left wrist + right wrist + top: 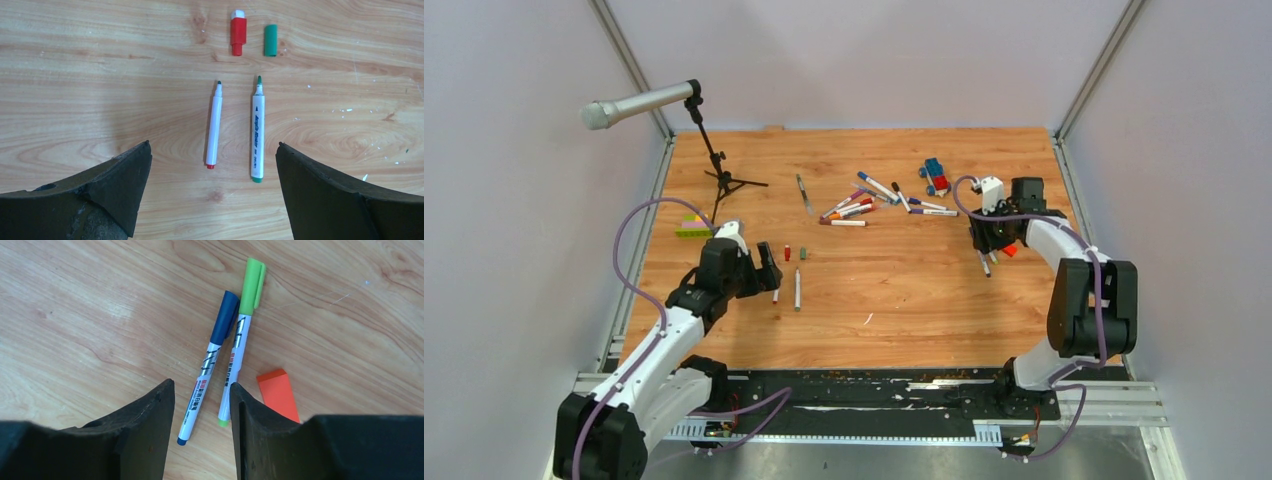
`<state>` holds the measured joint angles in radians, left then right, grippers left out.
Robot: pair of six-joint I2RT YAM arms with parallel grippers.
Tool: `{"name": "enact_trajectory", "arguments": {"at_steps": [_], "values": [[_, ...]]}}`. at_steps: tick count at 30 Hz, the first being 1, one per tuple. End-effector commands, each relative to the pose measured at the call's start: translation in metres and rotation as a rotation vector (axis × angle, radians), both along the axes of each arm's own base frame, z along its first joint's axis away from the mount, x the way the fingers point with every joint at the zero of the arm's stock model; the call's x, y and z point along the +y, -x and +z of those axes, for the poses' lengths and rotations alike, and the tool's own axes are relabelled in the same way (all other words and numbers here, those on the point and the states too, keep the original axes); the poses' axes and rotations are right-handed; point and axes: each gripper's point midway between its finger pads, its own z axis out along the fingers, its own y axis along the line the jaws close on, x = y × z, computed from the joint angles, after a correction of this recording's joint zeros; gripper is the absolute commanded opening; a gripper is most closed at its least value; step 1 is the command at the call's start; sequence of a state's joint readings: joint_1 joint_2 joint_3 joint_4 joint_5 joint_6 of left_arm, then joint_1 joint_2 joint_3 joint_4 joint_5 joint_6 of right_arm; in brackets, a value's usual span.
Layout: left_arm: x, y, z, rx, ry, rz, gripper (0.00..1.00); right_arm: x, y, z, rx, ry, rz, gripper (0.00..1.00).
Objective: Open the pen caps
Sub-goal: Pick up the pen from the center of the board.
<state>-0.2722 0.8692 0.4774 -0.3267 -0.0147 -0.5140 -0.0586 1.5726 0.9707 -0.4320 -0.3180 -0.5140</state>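
Left tool (pixel 213 145) is held wide apart over a thin red-ended white pen (pixel 214 125); right tool (pixel 201 384), less spread, is held over a smooth blue-capped pen (pixel 210 360).

I'm seeing two open pens (pixel 214 125) lying side by side at the near left, with their two caps (pixel 238 32) lying just beyond their tips. Two capped pens (pixel 207 365) are lying side by side at the right, a block (pixel 278 394) just right of them. A pile of pens (pixel 864 205) is sitting at the far centre, with a toy car (pixel 935 176) just right of it and farther back.
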Motion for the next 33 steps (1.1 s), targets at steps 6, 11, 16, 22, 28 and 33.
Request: {"name": "enact_trajectory", "arguments": {"at_steps": [6,11,16,22,28,33], "values": [[-0.001,-0.003,0.005,-0.048,0.021,0.002,1.00,-0.009,-0.009,-0.011,0.055,0.030,-0.056,0.42],[-0.007,0.000,0.009,-0.059,0.054,-0.021,1.00,-0.008,-0.009,-0.020,0.091,0.029,-0.062,0.38],[-0.012,0.003,0.010,-0.060,0.081,-0.042,1.00,-0.008,-0.008,-0.027,0.115,0.042,-0.061,0.31],[-0.022,0.006,0.014,-0.066,0.132,-0.077,1.00,-0.007,-0.005,-0.037,0.147,0.054,-0.058,0.23],[-0.054,0.010,0.032,-0.139,0.318,-0.179,1.00,-0.009,0.000,-0.046,0.188,0.074,-0.051,0.07],[-0.080,0.012,0.066,-0.241,0.546,-0.237,1.00,0.004,0.004,-0.033,0.189,0.006,-0.018,0.00]]}}
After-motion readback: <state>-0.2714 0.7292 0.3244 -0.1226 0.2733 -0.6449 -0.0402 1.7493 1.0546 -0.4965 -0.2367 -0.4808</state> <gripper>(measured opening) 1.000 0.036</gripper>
